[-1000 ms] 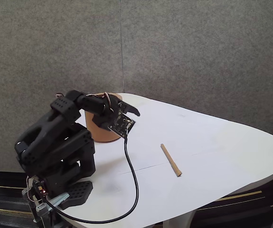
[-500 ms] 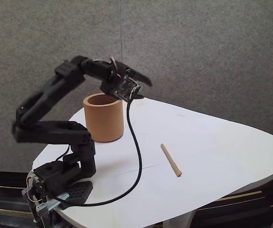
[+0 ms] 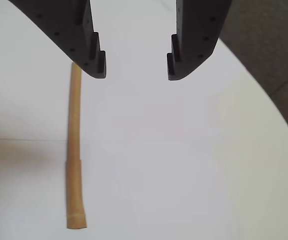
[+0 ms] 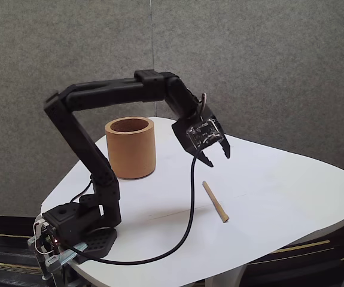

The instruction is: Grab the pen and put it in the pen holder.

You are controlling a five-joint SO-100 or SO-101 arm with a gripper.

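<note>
Wrist view shows the gripper (image 3: 135, 67), fingers spread and empty, approaching the pen (image 3: 75, 150) lying left; next it must shift left and descend.

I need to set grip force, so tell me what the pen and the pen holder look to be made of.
The pen: apparently wood or bamboo, matte tan, with a faint step along the shaft where a thicker section starts; it could be pressed paper. The pen holder: looks like cardboard or cork, matte light brown, thick-walled with no gloss. The open gripper's fingers look like hard black plastic, matte, with stepped tips.
</note>
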